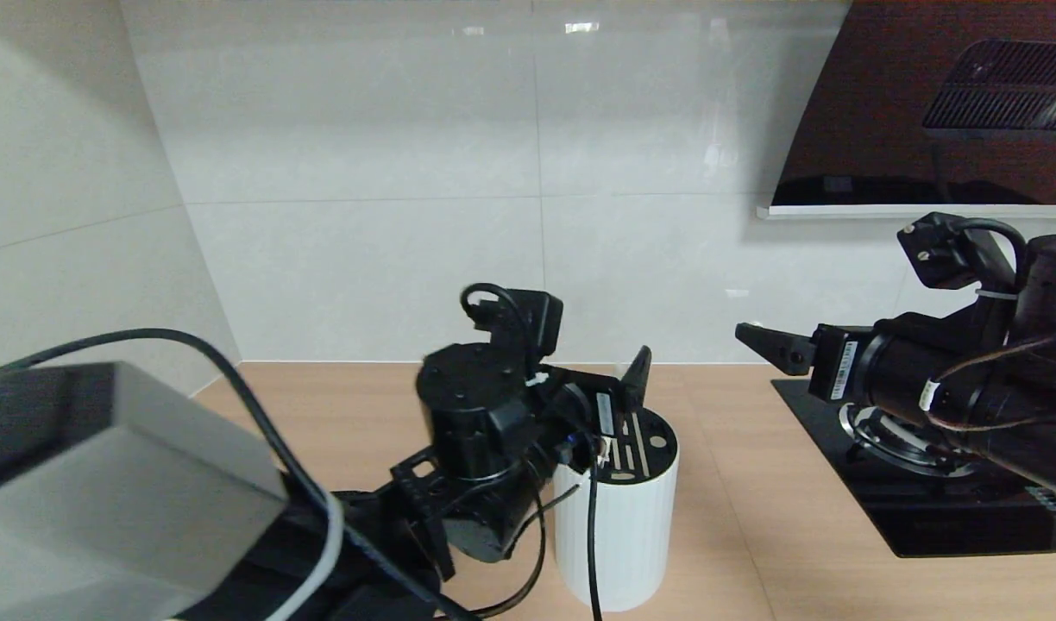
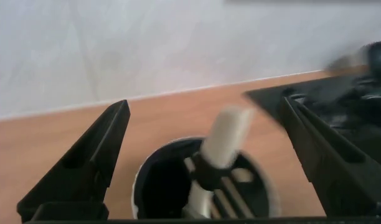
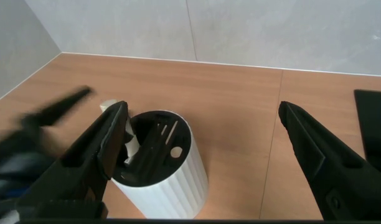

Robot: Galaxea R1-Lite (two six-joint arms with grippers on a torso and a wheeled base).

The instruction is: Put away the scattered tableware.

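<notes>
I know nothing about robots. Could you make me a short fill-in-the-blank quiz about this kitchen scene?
1. The white holder stands on a ____ counter.
2. The left gripper hangs over the holder, its fingers ____.
3. A utensil with a ____ handle stands in the holder.
4. The black cooktop lies on the robot's ____ side.
Missing words: wooden; open; white; right.

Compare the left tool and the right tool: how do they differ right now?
1. The left tool hangs directly over the holder; the right tool stands apart from it, toward the cooktop.
2. A white-handled utensil stands in the holder inside the left tool's gap, untouched; nothing sits inside the right tool's gap.
Shared: both are open and hold nothing.
</notes>
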